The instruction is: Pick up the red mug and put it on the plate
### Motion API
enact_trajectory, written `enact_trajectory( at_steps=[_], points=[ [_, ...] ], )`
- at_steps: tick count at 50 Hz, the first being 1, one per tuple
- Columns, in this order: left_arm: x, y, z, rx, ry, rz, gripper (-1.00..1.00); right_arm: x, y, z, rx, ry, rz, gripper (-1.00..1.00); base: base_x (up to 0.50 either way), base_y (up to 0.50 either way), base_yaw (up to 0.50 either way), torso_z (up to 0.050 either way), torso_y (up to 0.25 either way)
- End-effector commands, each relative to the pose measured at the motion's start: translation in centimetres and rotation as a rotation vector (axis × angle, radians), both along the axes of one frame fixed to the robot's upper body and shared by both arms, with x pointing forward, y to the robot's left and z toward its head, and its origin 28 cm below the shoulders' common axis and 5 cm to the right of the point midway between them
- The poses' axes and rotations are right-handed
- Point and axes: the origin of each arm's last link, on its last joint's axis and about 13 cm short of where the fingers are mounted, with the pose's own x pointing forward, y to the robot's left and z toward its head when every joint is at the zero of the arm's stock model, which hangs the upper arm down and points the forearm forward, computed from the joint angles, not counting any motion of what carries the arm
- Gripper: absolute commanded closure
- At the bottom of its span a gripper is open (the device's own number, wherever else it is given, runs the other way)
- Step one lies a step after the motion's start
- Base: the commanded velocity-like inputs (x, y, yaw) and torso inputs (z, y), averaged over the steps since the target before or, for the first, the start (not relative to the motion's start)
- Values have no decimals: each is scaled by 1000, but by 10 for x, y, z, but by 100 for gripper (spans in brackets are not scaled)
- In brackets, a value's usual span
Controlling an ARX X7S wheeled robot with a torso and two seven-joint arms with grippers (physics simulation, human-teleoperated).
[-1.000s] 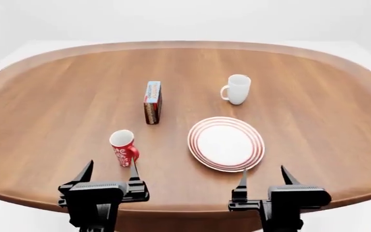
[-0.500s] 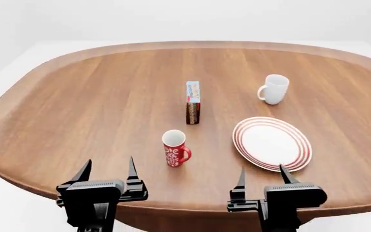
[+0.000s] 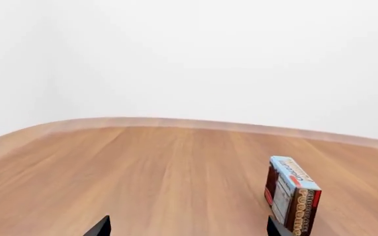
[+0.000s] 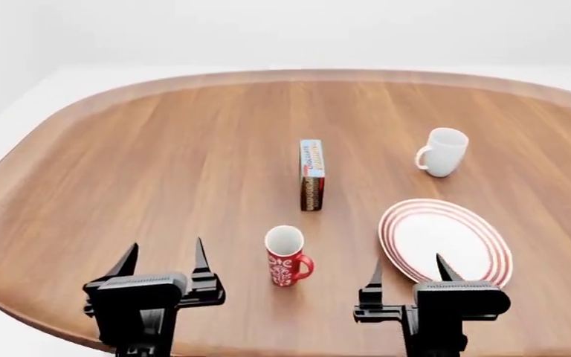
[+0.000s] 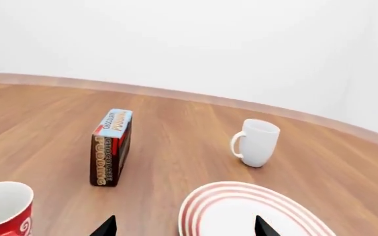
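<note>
The tabletop (image 4: pixel 166 171) looks like wood, warm brown, with a fine straight grain and a smooth, slightly satin finish. The red mug (image 4: pixel 287 257) seems to be glazed ceramic, with a printed white pattern outside and a plain white inside. The plate (image 4: pixel 444 240) and the white mug (image 4: pixel 442 152) have the same smooth ceramic look, with little shine. The box (image 4: pixel 311 175) looks like printed cardboard. Both grippers, left (image 4: pixel 161 260) and right (image 4: pixel 406 271), are matt black, like hard plastic, with ribbed bodies.

We see the red mug (image 5: pixel 2 209) lower left, pudding box (image 5: pixel 111 146) upright, white mug (image 5: pixel 257 142), and plate (image 5: pixel 241 211) on the surface (image 5: pixel 45 128).
</note>
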Motion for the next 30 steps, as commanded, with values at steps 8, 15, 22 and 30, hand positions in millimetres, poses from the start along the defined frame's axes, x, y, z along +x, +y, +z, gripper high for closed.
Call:
enact_trajectory(
  at_steps=[8,15,22,30],
  points=[
    [1,1,3,-7,-5,3,-100,1,-2,-2,-4,-2,-25,-100,395,0,0,0,0],
    [0,2,5,-19,5,-16,-100,1,-3,-3,-5,3,-34,-100,0,0,0,0,0],
    [-1,0,6,-19,-5,-9,-100,1,-3,-3,-16,6,-22,-100,0,0,0,0,0],
    [1,2,8,-22,-10,-5,-100,-2,-3,-3,-36,8,-1,-100,251,0,0,0,0]
  ],
)
